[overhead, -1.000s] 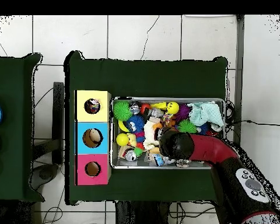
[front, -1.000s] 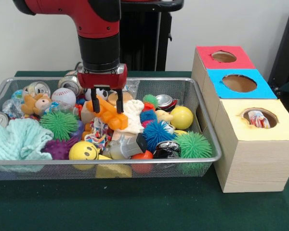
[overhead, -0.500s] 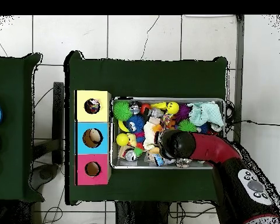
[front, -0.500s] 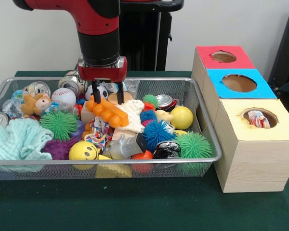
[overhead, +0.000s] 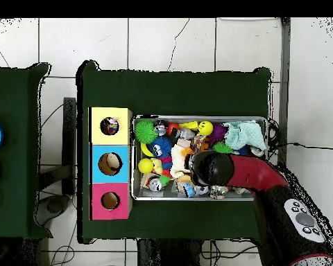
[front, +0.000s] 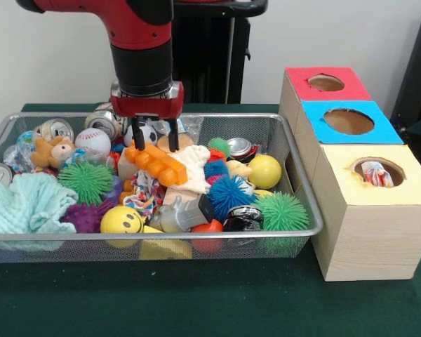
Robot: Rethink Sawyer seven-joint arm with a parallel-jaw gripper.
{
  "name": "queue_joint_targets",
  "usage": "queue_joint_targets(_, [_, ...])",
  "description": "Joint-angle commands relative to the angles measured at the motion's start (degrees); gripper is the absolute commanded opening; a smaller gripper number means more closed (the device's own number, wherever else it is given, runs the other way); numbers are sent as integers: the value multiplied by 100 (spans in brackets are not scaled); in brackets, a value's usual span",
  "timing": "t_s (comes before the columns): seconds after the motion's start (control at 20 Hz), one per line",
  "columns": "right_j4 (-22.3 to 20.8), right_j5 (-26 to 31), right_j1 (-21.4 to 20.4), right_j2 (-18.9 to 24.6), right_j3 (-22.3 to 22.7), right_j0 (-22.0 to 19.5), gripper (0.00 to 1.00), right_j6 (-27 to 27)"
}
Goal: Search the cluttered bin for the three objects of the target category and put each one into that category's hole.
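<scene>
The gripper hangs over the middle of the bin, its fingers spread, their tips just above the orange toy, pinching nothing; that toy lies tilted on the heap, left of frame centre; the box with red, blue and yellow holes stands at right, touching the bin.

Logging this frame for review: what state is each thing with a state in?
gripper: open, empty, above the orange toy.
orange toy: lying in the bin, not gripped.
wire bin: full of clutter.
yellow hole: holds an item.
blue hole: holds something, per overhead view.
red hole: looks empty.
</scene>
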Motion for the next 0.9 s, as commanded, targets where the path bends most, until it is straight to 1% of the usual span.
queue_joint_targets(0.05, [174, 682, 83, 494, -638, 101, 100, -197])
queue_joint_targets(0.65, [148, 868, 366, 574, -944, 31, 100, -355])
queue_joint_targets(0.8, [67, 642, 618, 566, -910, -71, 100, -345])
queue_joint_targets(0.9, [22, 452, 697, 543, -825, -124, 100, -282])
